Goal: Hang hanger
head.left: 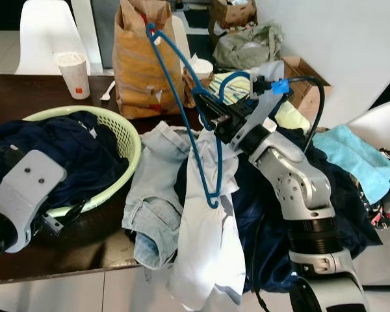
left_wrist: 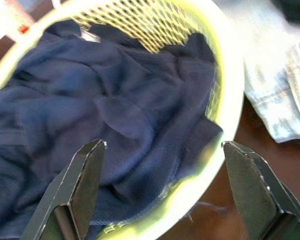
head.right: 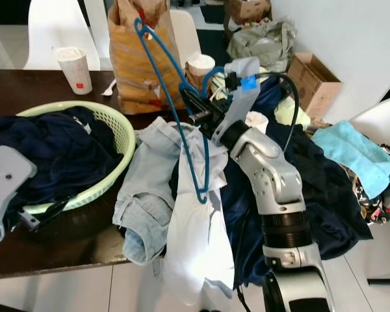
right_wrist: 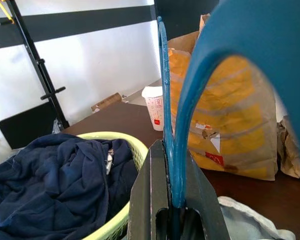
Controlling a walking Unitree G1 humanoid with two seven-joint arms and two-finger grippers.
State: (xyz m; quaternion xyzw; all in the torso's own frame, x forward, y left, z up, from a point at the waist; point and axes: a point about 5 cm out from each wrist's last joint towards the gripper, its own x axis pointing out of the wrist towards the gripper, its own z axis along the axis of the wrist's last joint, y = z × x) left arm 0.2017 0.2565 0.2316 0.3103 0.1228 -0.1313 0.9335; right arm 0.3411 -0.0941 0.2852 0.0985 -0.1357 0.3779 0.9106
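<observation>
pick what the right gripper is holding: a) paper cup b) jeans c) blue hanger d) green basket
c, the right gripper is shut on the blue hanger, lifted above the clothes on the table; the wrist view shows its fingers pinching the blue wire.

Head views: looking down and forward over the dark table (head.left: 26, 91), from above. Left wrist view: very close above the green basket (left_wrist: 230, 100). Right wrist view: low, along the table, sharing basket and paper bag (right_wrist: 230, 135).
</observation>
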